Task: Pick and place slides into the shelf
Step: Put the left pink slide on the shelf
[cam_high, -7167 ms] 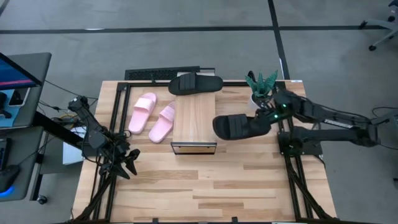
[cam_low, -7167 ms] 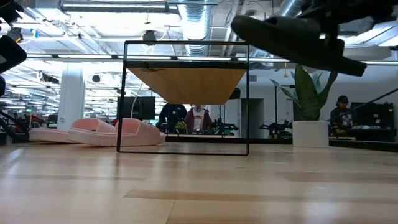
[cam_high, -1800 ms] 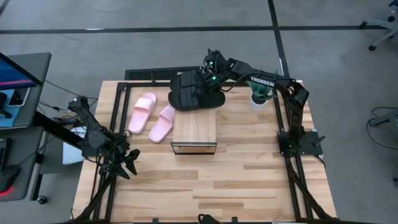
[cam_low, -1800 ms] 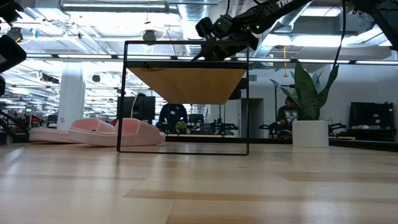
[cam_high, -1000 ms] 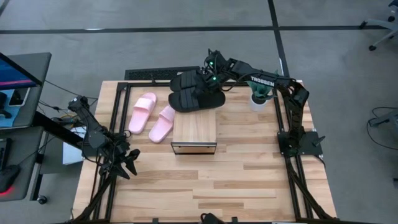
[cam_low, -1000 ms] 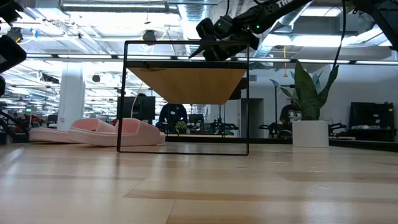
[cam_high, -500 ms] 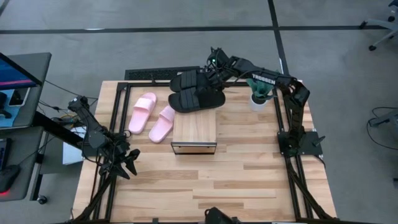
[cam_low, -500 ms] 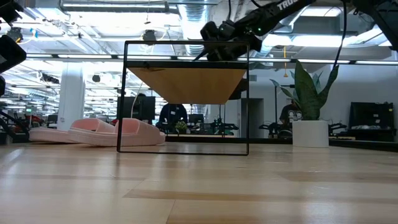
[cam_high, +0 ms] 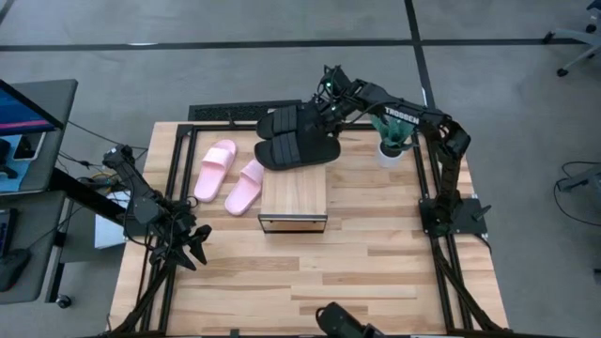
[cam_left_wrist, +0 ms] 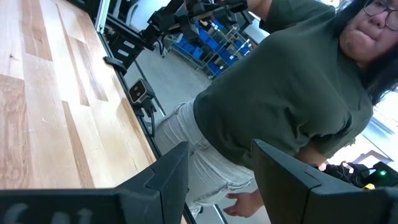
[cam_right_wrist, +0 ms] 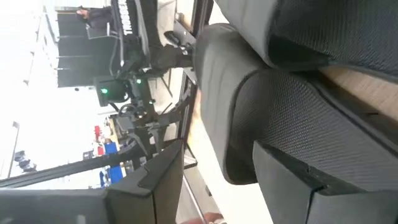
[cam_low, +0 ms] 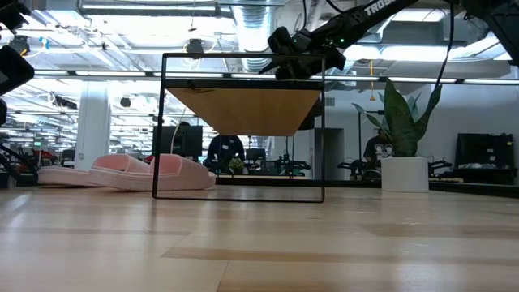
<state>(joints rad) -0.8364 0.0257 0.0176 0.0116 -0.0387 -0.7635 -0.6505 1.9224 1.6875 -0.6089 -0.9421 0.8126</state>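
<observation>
While both black slides (cam_high: 297, 141) lie on the far end of the shelf (cam_high: 294, 192), the pink pair (cam_high: 231, 176) waits on the table just beside it. Light, flexible foam is judged; the wide strap suits gripping. Both the right gripper (cam_high: 326, 109) and left gripper (cam_high: 194, 246) are seen open and empty.

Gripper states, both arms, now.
Left gripper: open, empty, over the table's left side.
Right gripper: open, holding nothing, beside the black slides on the shelf.

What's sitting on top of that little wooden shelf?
Two black slides lie side by side at the far end of the shelf; its near end is bare wood. The right claw covers part of the farther slide.
</observation>
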